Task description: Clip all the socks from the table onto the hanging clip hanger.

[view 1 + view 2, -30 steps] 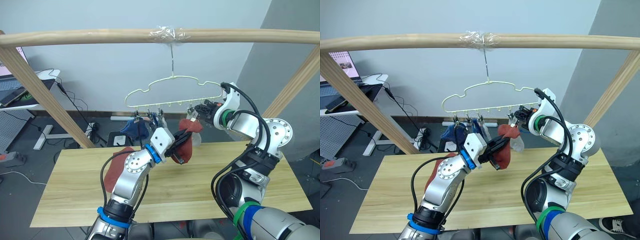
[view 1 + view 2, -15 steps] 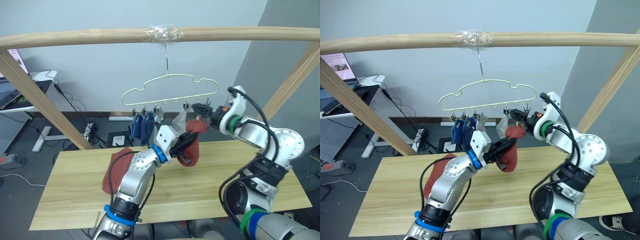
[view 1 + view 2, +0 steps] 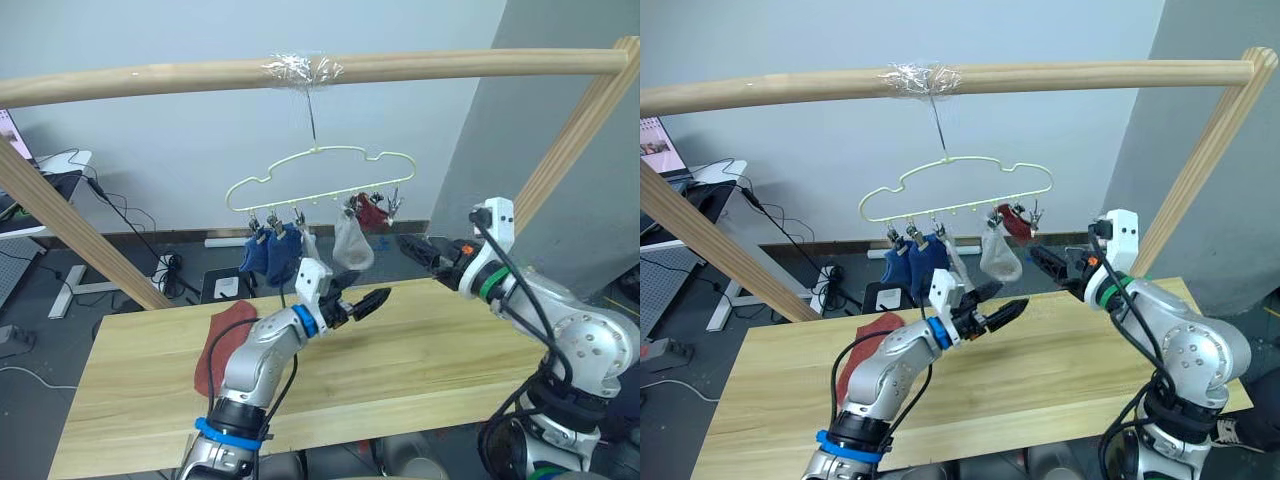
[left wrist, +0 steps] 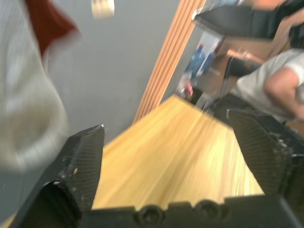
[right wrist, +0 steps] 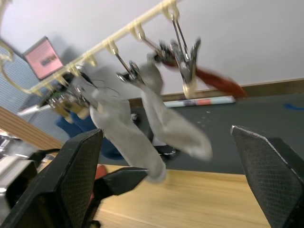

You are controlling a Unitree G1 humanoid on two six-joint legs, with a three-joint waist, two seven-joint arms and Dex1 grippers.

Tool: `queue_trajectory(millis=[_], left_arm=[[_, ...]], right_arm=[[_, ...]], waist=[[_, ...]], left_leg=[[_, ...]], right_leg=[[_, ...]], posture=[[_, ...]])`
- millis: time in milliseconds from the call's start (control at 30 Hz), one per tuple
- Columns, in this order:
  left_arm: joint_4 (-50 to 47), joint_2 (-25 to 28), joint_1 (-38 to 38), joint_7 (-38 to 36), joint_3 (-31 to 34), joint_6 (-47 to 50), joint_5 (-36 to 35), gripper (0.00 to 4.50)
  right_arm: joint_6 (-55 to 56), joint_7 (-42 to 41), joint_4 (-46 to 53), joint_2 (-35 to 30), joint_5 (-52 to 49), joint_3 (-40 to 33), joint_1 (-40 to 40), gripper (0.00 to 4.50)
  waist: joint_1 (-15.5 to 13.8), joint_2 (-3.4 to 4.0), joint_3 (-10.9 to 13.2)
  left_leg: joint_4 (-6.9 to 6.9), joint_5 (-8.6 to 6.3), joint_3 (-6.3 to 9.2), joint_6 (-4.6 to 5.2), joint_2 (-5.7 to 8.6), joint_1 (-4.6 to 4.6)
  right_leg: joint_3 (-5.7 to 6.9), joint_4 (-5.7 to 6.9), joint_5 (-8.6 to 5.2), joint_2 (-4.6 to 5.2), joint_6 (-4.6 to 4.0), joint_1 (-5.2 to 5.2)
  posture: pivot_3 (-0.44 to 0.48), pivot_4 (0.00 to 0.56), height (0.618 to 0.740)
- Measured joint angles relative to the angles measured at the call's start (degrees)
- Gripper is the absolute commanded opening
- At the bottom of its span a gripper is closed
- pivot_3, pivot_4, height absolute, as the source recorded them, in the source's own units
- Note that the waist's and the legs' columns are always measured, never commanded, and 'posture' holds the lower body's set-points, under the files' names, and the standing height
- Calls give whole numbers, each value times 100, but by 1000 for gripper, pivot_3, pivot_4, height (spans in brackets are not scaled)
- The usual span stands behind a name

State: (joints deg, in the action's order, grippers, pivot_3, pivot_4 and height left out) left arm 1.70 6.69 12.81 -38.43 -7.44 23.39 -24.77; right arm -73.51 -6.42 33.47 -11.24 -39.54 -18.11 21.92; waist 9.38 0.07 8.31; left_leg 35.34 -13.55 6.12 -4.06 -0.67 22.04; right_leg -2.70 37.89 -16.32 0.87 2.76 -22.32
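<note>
Since half a second ago the rust-red sock point(image 3: 372, 212) has left the left gripper point(image 3: 372, 300) and now hangs clipped near the right end of the clip hanger point(image 3: 320, 172).

From the head views, that gripper is empty with its fingers spread, raised over the counter point(image 3: 430, 345). The right gripper point(image 3: 418, 250) is also open and empty, just right of the hanger. Two blue socks point(image 3: 268, 255) hang at the hanger's left end, and two light grey socks point(image 3: 350, 243) between them and the red one. A second rust-red sock point(image 3: 222, 345) lies on the counter's left part.

Left wrist view: parted fingers point(image 4: 80, 161) frame bare counter planks, a grey sock beside them.

Right wrist view: wide-apart fingers point(image 5: 78, 166) frame the metal clips point(image 5: 184, 64), both grey socks and the clipped red one.
</note>
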Motion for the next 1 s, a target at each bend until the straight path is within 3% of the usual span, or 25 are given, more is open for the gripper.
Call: queue_trajectory(millis=[100,233,333,433,500,667,1000], left_arm=[[-344,330,-95,53,182,40,15,4455],[-836,769,-131,288,192,155,311,4500],[-1324,1060,-286,620,209,24,743,4500],[-1536,1308,-405,544,302,-164,823,4500],[-1543,1501,-426,220,423,-131,562,4500],[-2039,1518,-237,-142,811,17,-304,4500],[-2172,1415,-246,-21,783,14,-413,4500]], right_arm=[[1391,-94,-127,-386,988,1034,-450,4500],[2705,38,-660,-164,1855,1603,-682,3576],[3560,157,-1025,-233,2554,1953,-686,3576],[4105,271,-1379,-29,2847,1974,-657,3012],[4367,304,-1550,71,3008,2027,-562,2340],[4847,388,-1979,276,3356,2104,-260,2340],[5330,659,-2915,736,3511,1996,262,2340]], waist=[[-6,-3,0],[-22,-4,0],[-77,-5,0],[-163,-5,0],[-187,-5,0],[-300,-12,-3],[-434,-12,-3]], left_leg=[[-3,0,2,-1,-1,-3],[-10,1,0,-2,-1,-9],[-13,1,-2,-3,-1,-11],[-17,1,3,-3,-2,-13],[-17,2,1,-4,-2,-12],[-16,2,0,-5,0,-13],[-16,3,0,-5,0,-15]], right_leg=[[1,0,0,0,0,0],[-2,4,0,0,0,0],[-5,2,0,3,0,0],[1,5,0,3,-1,0],[0,6,0,4,-1,-1],[1,8,1,8,-2,1],[1,12,18,8,-30,1]], posture=[[-144,93,740],[-115,89,740],[-96,89,740],[-88,87,740],[-79,88,740],[-61,90,740],[-40,92,740]])
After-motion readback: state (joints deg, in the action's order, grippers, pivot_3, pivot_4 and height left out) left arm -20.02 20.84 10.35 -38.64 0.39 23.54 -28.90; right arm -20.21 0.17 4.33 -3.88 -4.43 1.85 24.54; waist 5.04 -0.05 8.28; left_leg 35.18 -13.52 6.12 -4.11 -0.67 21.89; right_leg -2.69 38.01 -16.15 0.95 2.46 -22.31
